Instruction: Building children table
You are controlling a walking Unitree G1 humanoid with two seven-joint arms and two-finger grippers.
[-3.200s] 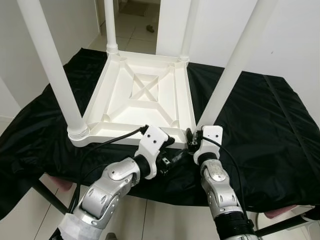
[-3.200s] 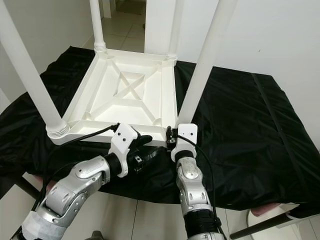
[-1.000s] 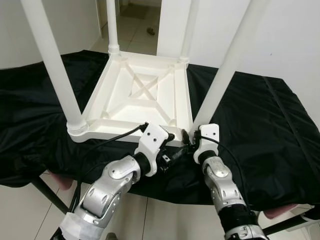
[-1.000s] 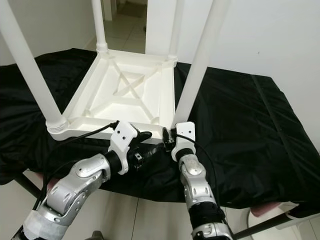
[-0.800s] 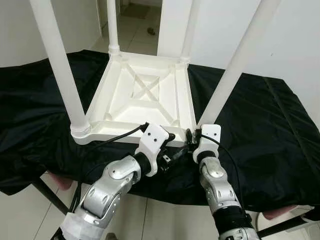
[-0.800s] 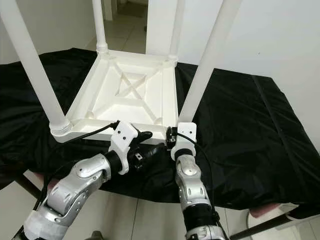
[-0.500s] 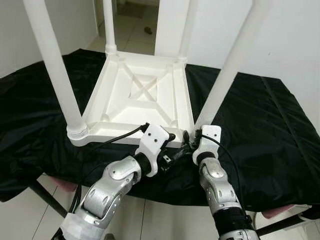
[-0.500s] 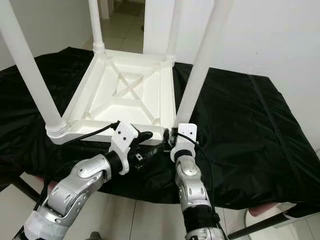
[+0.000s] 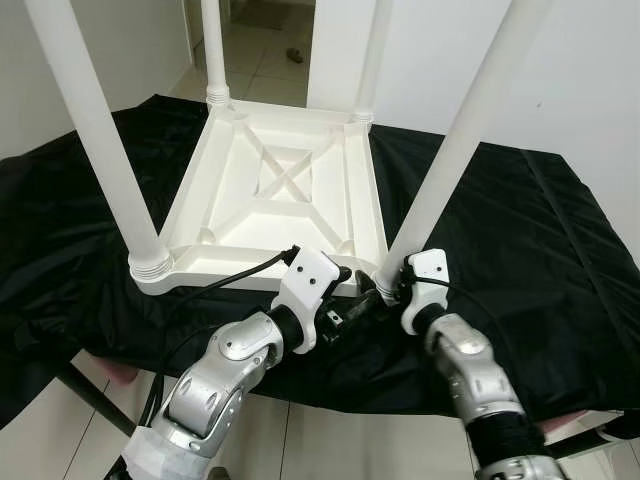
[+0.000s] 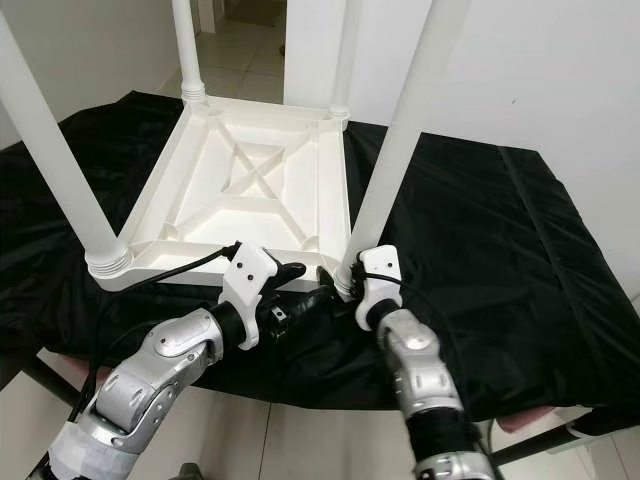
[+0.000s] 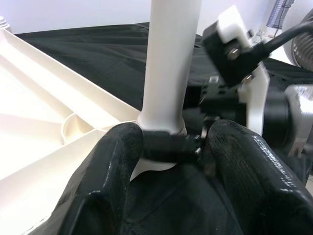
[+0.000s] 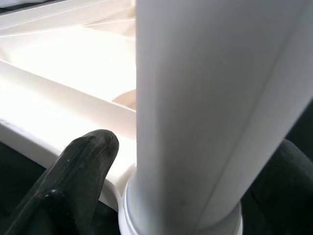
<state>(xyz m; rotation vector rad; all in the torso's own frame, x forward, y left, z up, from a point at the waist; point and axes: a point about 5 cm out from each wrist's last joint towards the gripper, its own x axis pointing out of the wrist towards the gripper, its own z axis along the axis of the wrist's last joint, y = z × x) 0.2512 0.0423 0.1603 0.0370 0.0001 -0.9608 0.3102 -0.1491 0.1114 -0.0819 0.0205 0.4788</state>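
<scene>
- Black cloth point(image 9: 520, 250) covers the work surface in a pale-walled room, and on it the white plastic children's table point(image 9: 280, 200) lies upside down with four round white legs pointing up.
- Nearest the robot, the right gripper point(image 12: 161, 161) has its two black fingers spread around the base of the near right leg point(image 9: 455, 150), one pad point(image 12: 80, 161) beside the socket collar and the other at the far side; I cannot tell whether they actually press on it.
- Just beside it, the left gripper point(image 11: 171, 147) is open, its fingers point(image 11: 115, 161) straddling the same corner socket and the right gripper's fingertip.
- Risk: both grippers crowd one joint, so any twist could make them collide or pinch each other.
- Risk: if the leg is not fully seated, a sideways push could tilt it or slide the light tabletop across the slippery cloth.
- Farther off, the near left leg point(image 9: 95, 140) and two far legs point(image 9: 212, 50) stand upright; a shove could loosen them.
</scene>
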